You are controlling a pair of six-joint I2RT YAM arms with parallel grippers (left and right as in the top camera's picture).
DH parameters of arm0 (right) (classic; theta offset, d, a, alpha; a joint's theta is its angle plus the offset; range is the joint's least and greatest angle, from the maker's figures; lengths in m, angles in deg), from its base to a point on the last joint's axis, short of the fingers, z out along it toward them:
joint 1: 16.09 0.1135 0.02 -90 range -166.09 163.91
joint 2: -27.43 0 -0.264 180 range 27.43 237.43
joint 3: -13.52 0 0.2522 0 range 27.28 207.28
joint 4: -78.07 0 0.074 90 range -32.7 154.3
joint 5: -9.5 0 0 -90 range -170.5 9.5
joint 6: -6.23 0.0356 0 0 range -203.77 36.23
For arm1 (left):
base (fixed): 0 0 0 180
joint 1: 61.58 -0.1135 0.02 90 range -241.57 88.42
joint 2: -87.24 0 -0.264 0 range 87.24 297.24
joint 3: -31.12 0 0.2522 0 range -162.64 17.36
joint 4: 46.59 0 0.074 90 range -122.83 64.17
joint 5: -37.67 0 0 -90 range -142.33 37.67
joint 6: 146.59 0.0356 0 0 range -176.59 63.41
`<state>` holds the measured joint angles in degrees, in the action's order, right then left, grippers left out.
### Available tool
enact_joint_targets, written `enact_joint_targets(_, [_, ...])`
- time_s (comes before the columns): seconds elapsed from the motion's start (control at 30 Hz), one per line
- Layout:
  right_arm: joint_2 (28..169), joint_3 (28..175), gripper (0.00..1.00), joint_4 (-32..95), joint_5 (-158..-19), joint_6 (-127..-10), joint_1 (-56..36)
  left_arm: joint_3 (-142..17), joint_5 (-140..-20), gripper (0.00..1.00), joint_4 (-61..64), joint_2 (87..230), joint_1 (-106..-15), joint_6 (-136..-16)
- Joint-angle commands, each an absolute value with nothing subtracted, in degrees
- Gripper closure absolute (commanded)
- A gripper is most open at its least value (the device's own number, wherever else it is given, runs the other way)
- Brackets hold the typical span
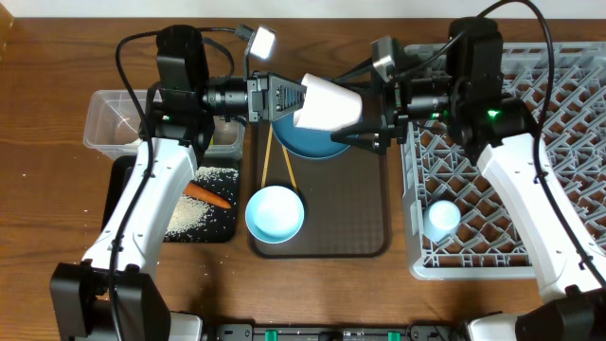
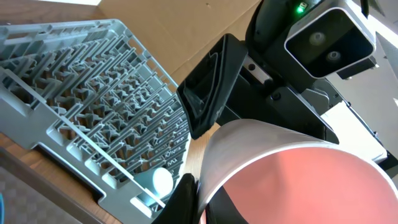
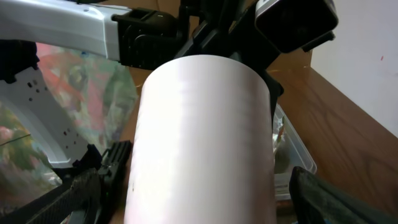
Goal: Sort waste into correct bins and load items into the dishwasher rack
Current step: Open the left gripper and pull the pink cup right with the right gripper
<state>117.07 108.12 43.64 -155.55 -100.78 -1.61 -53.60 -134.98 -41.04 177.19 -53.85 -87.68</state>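
Pale pink cup [image 1: 327,101] held sideways in mid-air above the brown tray [image 1: 352,220] — left jaws clenched on its rim, right jaws spread wide around its base, likely a handover toward the rack [image 1: 559,114].

The pale pink cup [image 1: 331,102] hangs sideways in the left pincer [image 1: 301,99] above the blue plate [image 1: 305,145].

plate [image 1: 303,147]: mostly under cup [image 1: 327,102] | tub [image 1: 106,118]: partly behind arm (left one) | rack [image 1: 568,114]: cut by right edge
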Motion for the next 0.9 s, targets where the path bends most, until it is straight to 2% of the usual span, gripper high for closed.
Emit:
enact_joint_targets(0.0, [117.45, 108.06, 0.1, 43.75, -157.12, -100.08, -0.83, -53.97, -134.13, 0.94, -41.65, 177.15, -53.89, -87.17])
enact_joint_targets(0.3, [117.58, 108.06, 0.09, 42.59, -153.8, -100.06, 0.48, -53.97, -134.17, 0.94, -46.55, 177.15, -53.89, -90.19])
enact_joint_targets(0.43, [117.71, 108.06, 0.13, 42.68, -153.8, -100.06, 0.48, -53.97, -134.19, 0.94, -46.9, 177.15, -53.89, -90.19])
enact_joint_targets(0.7, [117.71, 108.06, 0.28, 43.16, -153.82, -100.06, 0.48, -53.97, -134.17, 0.93, -46.88, 177.15, -53.89, -90.15])
enact_joint_targets(0.77, [117.71, 108.06, 0.38, 43.24, -153.82, -100.06, 0.48, -53.97, -134.17, 0.94, -46.88, 177.15, -53.89, -90.12])
enact_joint_targets(0.87, [117.71, 108.06, 0.44, 43.86, -153.87, -100.04, 0.48, -53.97, -134.15, 0.94, -46.9, 177.15, -53.89, -90.12])
